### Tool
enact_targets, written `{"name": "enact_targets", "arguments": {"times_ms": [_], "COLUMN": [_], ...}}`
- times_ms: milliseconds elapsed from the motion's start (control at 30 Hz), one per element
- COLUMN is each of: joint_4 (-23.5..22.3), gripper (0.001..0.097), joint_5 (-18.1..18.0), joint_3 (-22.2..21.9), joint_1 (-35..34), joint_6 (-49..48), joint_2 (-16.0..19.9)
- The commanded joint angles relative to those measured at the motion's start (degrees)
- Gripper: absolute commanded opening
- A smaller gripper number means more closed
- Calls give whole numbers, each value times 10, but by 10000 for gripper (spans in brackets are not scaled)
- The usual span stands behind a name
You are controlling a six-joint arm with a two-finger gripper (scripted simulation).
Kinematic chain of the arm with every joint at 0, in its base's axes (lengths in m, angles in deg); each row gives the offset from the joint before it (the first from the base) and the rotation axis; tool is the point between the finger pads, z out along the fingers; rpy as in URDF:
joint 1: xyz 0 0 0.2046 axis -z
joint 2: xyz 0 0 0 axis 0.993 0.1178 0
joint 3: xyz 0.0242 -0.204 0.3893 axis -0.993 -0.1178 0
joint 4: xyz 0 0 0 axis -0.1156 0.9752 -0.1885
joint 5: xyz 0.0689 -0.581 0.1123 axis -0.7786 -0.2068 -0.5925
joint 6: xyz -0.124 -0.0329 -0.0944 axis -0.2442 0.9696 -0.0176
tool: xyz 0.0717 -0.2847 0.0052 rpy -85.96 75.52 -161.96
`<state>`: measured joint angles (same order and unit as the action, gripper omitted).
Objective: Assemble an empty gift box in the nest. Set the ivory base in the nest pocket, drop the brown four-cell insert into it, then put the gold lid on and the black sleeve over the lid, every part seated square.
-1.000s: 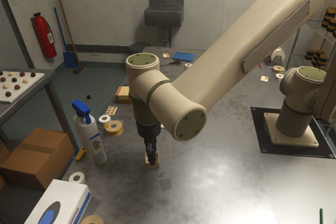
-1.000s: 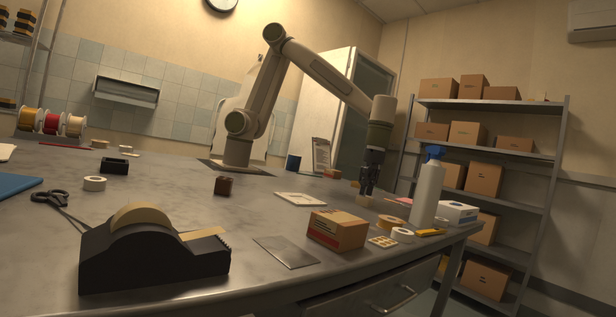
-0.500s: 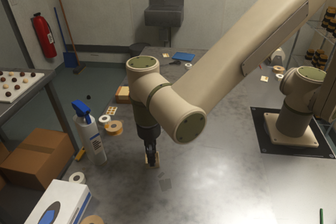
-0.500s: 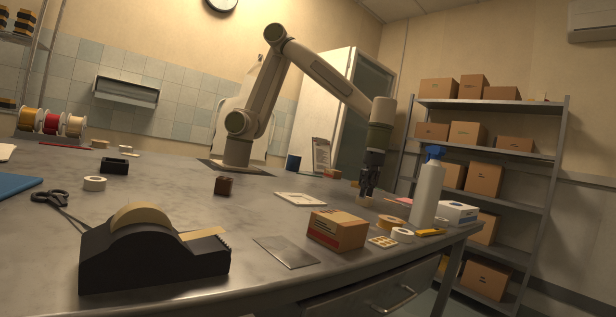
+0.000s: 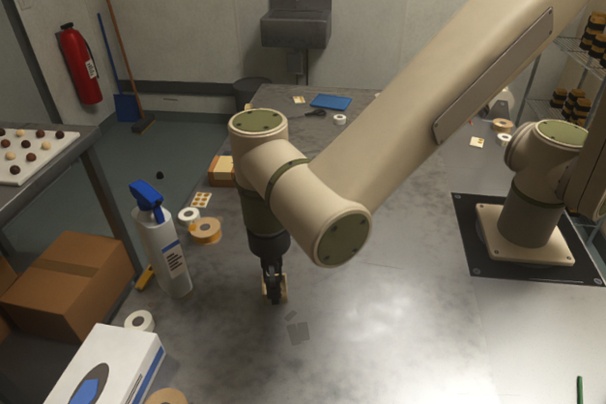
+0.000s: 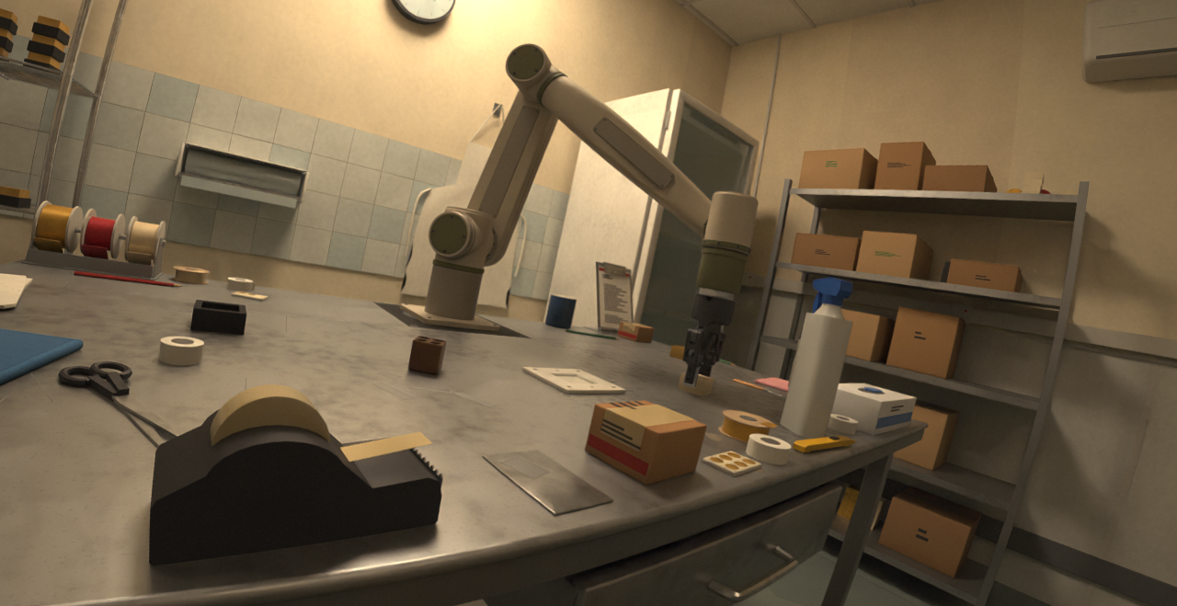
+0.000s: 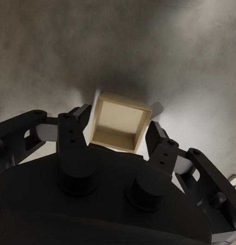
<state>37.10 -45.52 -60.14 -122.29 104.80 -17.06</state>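
My gripper hangs straight over the ivory base, one finger on each side of it. The gripper is open and holds nothing. The base is a small open-topped box resting on the steel table near the spray bottle. The white nest plate lies flat to the left of it. The brown four-cell insert stands further along the table. The black sleeve sits near the far end. I cannot pick out the gold lid for certain.
A tape dispenser fills the near corner of the table. A spray bottle, tape rolls, a small printed carton and a tissue box crowd the table edge. The arm's base is bolted further in.
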Motion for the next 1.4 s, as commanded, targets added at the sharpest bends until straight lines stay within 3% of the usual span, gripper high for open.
{"name": "enact_targets", "arguments": {"times_ms": [0, 400, 1367], "joint_4": [0, 0, 0], "gripper": [690, 685, 105], "joint_5": [0, 0, 0], "joint_3": [1, 1, 0], "joint_1": [0, 0, 0], "joint_6": [0, 0, 0], "joint_2": [-1, 0, 0]}}
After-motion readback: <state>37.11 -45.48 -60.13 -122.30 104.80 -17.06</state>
